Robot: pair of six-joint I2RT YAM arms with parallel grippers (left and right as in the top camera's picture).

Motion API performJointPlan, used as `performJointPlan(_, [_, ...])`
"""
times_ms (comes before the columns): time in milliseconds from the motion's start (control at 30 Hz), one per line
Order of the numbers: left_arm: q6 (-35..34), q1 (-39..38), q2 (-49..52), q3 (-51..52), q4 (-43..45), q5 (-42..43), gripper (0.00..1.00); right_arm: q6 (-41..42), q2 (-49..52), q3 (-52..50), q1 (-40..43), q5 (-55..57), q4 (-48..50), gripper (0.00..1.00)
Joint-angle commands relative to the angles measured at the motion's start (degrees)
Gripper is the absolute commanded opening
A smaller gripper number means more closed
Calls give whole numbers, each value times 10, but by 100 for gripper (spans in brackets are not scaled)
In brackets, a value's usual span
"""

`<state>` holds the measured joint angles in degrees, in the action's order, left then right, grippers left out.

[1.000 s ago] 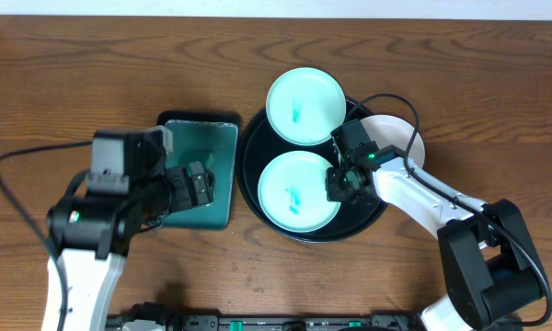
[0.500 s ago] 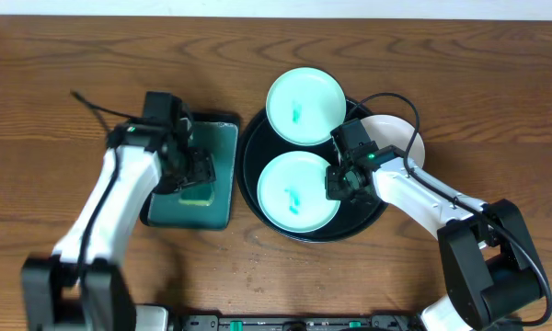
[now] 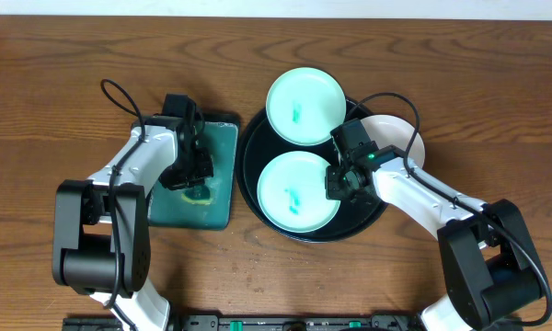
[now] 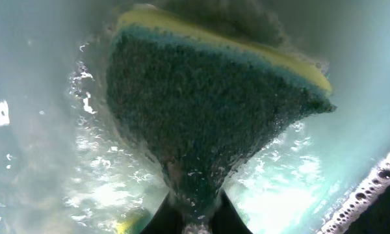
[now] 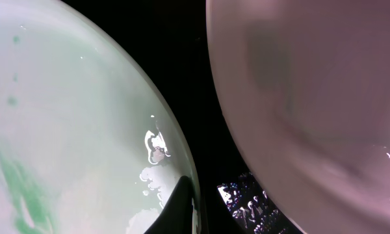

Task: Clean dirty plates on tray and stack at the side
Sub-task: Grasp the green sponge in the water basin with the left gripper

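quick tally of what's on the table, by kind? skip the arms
plates: 3
round black tray: 1
rectangular tray: 1
sponge: 1
Total: 6

Overhead straight down; wrist views close-up.

We see a brown wooden table (image 3: 74, 74) with a rectangular black tray (image 3: 219, 165) on its left half, the tray's inside teal-green and wet. In it the left gripper holds a sponge (image 4: 208, 110), a yellow layer behind a dark green scouring face. The sponge is soaked and squeezed narrow at one end, with foam (image 4: 377, 179) along the tray's edge.
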<state>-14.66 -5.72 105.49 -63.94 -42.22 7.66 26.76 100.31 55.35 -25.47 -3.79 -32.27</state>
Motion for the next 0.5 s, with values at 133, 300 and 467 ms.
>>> performJointPlan(133, [5,1,-42,-26,-43,-9,7,2,16,-5,-4,40,2,1])
performJointPlan(300, [5,1,-117,-52,-83,-9,7,2,16,-5,-4,40,1,1])
performJointPlan(467, [5,1,-165,-52,-98,-12,7,2,16,-5,-4,40,0,1])
